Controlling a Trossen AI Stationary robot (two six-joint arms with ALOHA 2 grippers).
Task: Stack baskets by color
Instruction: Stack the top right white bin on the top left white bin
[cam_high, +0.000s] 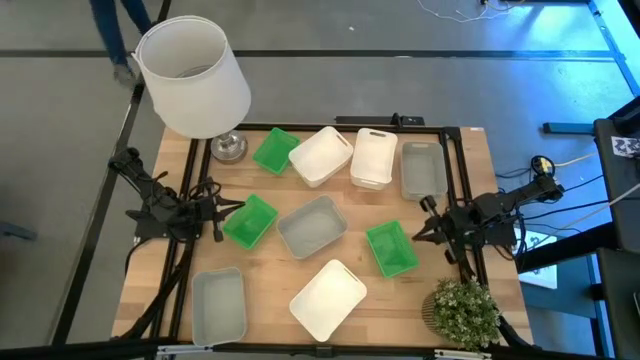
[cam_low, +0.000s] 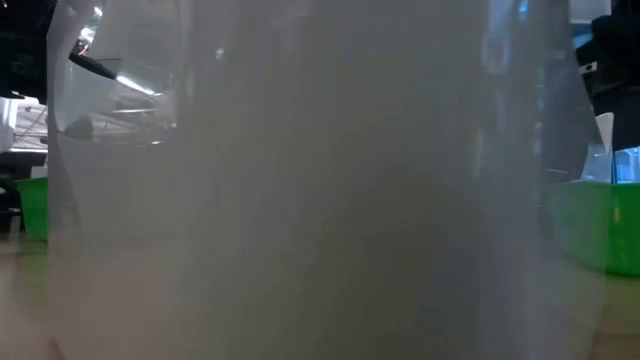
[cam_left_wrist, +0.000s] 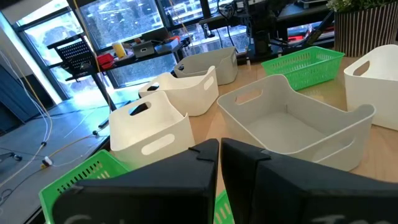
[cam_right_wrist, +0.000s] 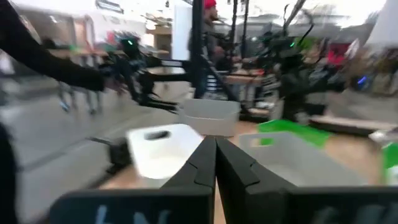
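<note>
On the table nothing is stacked yet: nine baskets lie scattered, singly. Nearest to your left gripper (cam_high: 222, 213) is the green basket (cam_high: 249, 221), just beside the fingertips, straight ahead toward the table's middle. It sits skewed, long axis diagonal to the table edges, so you need some wrist turn to catch a rim.

Second green basket (cam_high: 274, 150) is at the far edge near the lamp base (cam_high: 229, 148), also on the left arm's side. Third green basket (cam_high: 391, 248) sits just in front of your right gripper (cam_high: 424, 231), likewise skewed.

So two greens fall to the left arm, one to the right. My call: start green with the left, since that basket is almost touching already.

Whites: two at the far edge (cam_high: 321, 155) and (cam_high: 373, 158), one near the front (cam_high: 328, 298). Greys: centre (cam_high: 312, 226), front left (cam_high: 218, 305), far right (cam_high: 423, 168).

Both grippers are closed with fingers pinched together, holding nothing. Open the left before you go in.

Potted plant (cam_high: 464, 310) crowds the right arm's front corner; watch it.
</note>
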